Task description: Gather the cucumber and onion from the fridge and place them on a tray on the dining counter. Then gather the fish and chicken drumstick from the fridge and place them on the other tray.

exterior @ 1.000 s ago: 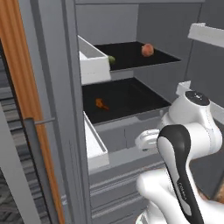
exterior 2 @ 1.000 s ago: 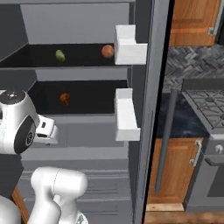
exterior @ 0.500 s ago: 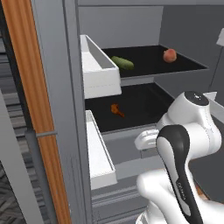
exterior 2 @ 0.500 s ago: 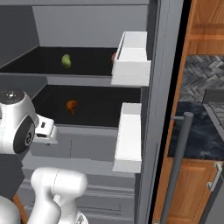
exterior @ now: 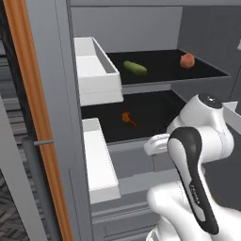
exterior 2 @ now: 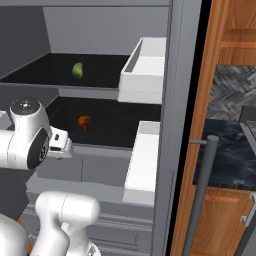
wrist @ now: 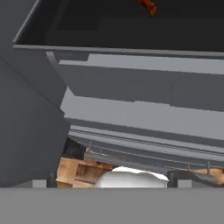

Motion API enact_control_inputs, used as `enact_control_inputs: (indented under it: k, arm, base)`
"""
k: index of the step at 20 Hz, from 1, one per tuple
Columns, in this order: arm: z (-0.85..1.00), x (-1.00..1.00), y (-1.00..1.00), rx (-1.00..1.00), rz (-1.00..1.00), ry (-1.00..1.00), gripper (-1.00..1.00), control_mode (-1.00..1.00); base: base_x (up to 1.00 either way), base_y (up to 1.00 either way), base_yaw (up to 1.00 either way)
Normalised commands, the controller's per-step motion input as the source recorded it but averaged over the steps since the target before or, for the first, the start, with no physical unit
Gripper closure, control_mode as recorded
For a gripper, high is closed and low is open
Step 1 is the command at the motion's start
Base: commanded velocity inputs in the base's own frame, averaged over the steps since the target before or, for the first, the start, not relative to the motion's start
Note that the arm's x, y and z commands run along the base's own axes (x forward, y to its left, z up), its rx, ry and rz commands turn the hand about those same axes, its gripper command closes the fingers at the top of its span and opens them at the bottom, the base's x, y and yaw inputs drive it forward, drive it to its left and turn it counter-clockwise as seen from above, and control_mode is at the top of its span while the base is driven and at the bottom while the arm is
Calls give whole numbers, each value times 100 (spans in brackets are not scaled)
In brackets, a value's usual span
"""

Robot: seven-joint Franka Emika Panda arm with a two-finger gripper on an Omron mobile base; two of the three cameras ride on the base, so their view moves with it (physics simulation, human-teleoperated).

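Only chicken drumstick [wrist: 147, 6] tip visible, cropped at edge.

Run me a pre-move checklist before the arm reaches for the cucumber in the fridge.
1. Fridge door open, shelves reachable: ok.
2. Cucumber in sight, lying alone on the upper black shelf: ok.
3. Onion on the same shelf, well apart from the cucumber: ok.
4. Chicken drumstick on the lower shelf, out of the way of an upper-shelf reach: ok.
5. Gripper open and holding nothing: ok; the hand view shows nothing between the fingers.
6. Hand aimed at the cucumber: not ok; the hand view looks at the lower shelf front, with the drumstick at its top edge.
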Motion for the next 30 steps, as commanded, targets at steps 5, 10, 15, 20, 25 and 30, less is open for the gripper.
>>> enact_control_inputs:
  k: [5, 10, 15, 20, 25, 30]
  arm:
    - [10, 83, -1, 2, 6, -1, -100, -100]
    - [0, 77, 10, 0, 0, 0, -100, -100]
    - [-4, 81, 7, 0, 0, 0, -100, -100]
    - [-34, 62, 0, -1, 0, 0, -100, -100]
    - [-49, 69, 0, -4, 0, -3, -100, -100]
    - [-39, 66, 0, -6, 0, -1, -100, -100]
  base:
    - [0, 0, 0]
    - [0, 0, 0]
    - [0, 0, 0]
    - [0, 0, 0]
    - [0, 0, 0]
    - [0, 0, 0]
